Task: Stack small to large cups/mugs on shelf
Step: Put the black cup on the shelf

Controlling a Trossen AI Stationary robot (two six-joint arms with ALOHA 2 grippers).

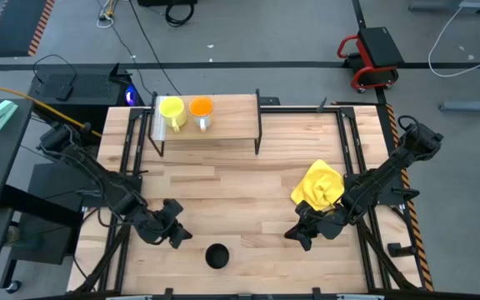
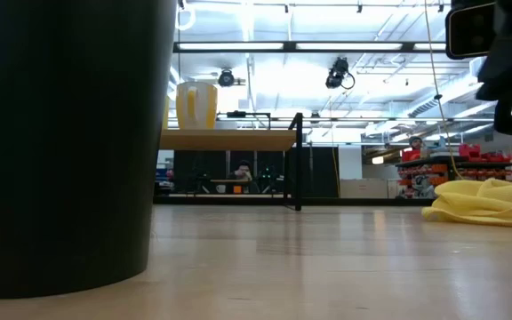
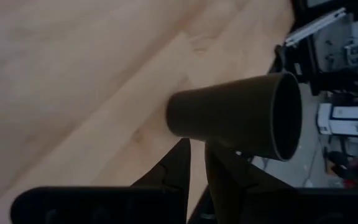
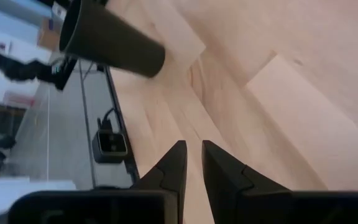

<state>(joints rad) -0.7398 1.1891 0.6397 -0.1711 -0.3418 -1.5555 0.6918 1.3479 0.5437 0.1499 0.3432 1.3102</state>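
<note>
The black cup [image 1: 217, 256] stands upright on its base on the table near the near edge, and fills the left of the low view [image 2: 60, 142]. The yellow mug [image 1: 172, 111] and orange mug [image 1: 201, 108] stand side by side on the shelf [image 1: 227, 125]. My left gripper [image 1: 177, 237] is part open and sits low, just left of the black cup [image 3: 235, 115], with the fingertips [image 3: 197, 162] short of it. My right gripper [image 1: 301, 237] is part open. It sits low to the cup's right, farther from the cup [image 4: 110, 40].
A crumpled yellow cloth [image 1: 317, 185] lies on the table's right part, just beyond my right gripper, and shows in the low view [image 2: 487, 203]. Bare planks lie between the shelf [image 2: 229, 140] and the black cup. Black frame rails run along both table sides.
</note>
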